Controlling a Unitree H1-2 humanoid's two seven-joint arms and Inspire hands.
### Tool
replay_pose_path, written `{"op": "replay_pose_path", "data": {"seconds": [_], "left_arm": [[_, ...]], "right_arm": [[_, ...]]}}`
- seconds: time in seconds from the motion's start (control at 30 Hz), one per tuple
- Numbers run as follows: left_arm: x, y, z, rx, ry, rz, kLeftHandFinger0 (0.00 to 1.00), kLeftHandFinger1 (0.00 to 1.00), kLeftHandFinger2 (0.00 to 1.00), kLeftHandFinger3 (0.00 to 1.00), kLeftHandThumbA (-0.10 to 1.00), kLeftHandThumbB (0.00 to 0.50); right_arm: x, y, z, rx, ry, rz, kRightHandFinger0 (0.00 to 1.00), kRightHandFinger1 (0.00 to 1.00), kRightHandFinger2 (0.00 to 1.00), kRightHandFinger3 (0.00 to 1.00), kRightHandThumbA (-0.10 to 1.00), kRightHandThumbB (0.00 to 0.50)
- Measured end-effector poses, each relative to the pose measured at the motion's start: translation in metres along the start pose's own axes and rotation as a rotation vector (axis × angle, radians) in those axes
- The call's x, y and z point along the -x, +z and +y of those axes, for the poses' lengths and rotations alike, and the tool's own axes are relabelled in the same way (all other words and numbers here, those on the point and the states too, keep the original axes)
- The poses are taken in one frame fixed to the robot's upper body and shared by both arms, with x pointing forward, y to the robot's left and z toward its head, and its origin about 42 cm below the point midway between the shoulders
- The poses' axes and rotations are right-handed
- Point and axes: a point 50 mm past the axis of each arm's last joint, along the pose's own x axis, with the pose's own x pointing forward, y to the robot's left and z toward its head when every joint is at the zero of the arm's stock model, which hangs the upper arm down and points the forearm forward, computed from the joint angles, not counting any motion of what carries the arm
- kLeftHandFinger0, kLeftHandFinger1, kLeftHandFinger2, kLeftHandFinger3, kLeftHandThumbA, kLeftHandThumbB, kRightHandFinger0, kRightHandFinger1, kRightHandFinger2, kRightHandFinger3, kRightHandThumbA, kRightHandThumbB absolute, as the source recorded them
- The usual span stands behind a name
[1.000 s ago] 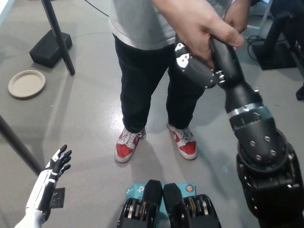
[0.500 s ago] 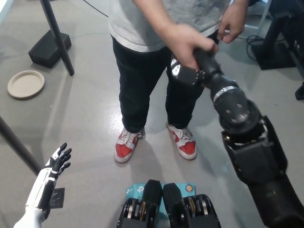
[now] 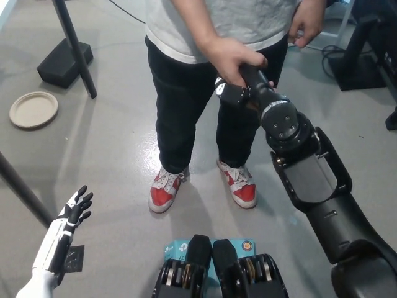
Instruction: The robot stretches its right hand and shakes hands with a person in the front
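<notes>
Head view: the right hand (image 3: 231, 93) is swinging in toward the middle, lower and nearer the person's legs than a second ago, its forearm now showing at more length. The person's hand (image 3: 228, 57) is wrapping over it from above; whether the black fingers are closing, I cannot tell. The arm is running long from lower right up toward the person. The left hand (image 3: 75, 208) is resting lower left, fingers spread, holding nothing

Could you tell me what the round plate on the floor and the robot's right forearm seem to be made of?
The plate looks like pressed paper or fibre: matte beige, with a thin raised rim, though plastic is possible. The right forearm looks like hard black plastic shells with a slight sheen, plus a metal-looking wrist joint with visible screws. The floor looks like smooth grey concrete or coating.
</notes>
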Motion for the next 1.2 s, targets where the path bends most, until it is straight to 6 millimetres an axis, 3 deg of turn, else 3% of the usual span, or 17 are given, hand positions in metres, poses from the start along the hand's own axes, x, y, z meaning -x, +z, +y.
{"op": "replay_pose_path", "data": {"seconds": [0.03,0.07,0.13,0.2,0.37,0.43,0.73,0.8,0.83,0.87,0.93,1.03,1.2], "left_arm": [[0.0,0.0,0.0,0.0,-0.001,0.0,1.0,1.0,1.0,1.0,1.0,0.167],[0.0,0.0,0.0,-0.001,-0.002,0.0,1.0,1.0,1.0,1.0,1.0,0.172],[0.0,0.0,0.001,-0.003,-0.005,0.0,1.0,1.0,1.0,1.0,1.0,0.166],[0.0,0.0,0.001,-0.003,-0.007,0.0,1.0,1.0,1.0,1.0,1.0,0.169],[0.0,-0.001,0.0,-0.004,-0.013,0.002,1.0,1.0,1.0,1.0,1.0,0.186],[0.0,-0.001,0.0,-0.004,-0.014,0.003,1.0,1.0,1.0,1.0,1.0,0.191],[0.0,-0.001,0.0,-0.004,-0.014,0.003,1.0,1.0,1.0,1.0,1.0,0.203],[0.0,-0.001,0.001,-0.005,-0.013,0.004,1.0,1.0,1.0,1.0,1.0,0.199],[0.0,-0.001,0.001,-0.005,-0.014,0.004,1.0,1.0,1.0,1.0,1.0,0.191],[0.0,-0.001,0.0,-0.004,-0.014,0.004,1.0,1.0,1.0,1.0,1.0,0.189],[0.0,-0.001,0.0,-0.004,-0.014,0.003,1.0,1.0,1.0,1.0,1.0,0.198],[-0.001,-0.001,0.0,-0.003,-0.015,0.003,1.0,1.0,1.0,1.0,1.0,0.21],[-0.002,-0.001,0.001,-0.003,-0.011,0.004,1.0,1.0,1.0,1.0,1.0,0.208]], "right_arm": [[0.002,0.002,-0.001,0.0,-0.005,-0.013,1.0,1.0,1.0,1.0,0.33,0.131],[0.004,0.005,-0.002,0.0,-0.011,-0.03,1.0,1.0,1.0,1.0,0.51,0.268],[0.012,0.01,-0.006,0.001,-0.018,-0.064,1.0,1.0,1.0,1.0,0.76,0.447],[0.021,0.017,-0.01,0.014,-0.022,-0.104,1.0,1.0,1.0,1.0,0.84,0.488],[0.052,0.022,-0.021,0.043,-0.038,-0.191,1.0,1.0,1.0,1.0,1.0,0.479],[0.067,0.021,-0.024,0.045,-0.046,-0.216,1.0,1.0,1.0,1.0,1.0,0.493],[0.143,0.004,-0.05,0.066,-0.112,-0.279,1.0,1.0,1.0,1.0,1.0,0.428],[0.16,-0.01,-0.063,0.081,-0.139,-0.25,1.0,1.0,1.0,1.0,1.0,0.379],[0.165,-0.018,-0.067,0.085,-0.147,-0.228,1.0,1.0,1.0,1.0,1.0,0.378],[0.17,-0.028,-0.07,0.087,-0.155,-0.198,1.0,1.0,1.0,1.0,0.91,0.328],[0.178,-0.049,-0.072,0.087,-0.156,-0.132,1.0,1.0,1.0,1.0,1.0,0.38],[0.186,-0.093,-0.064,0.057,-0.13,0.002,1.0,1.0,1.0,1.0,0.96,0.393],[0.199,-0.157,-0.044,-0.003,-0.074,0.198,1.0,1.0,1.0,1.0,0.94,0.337]]}}
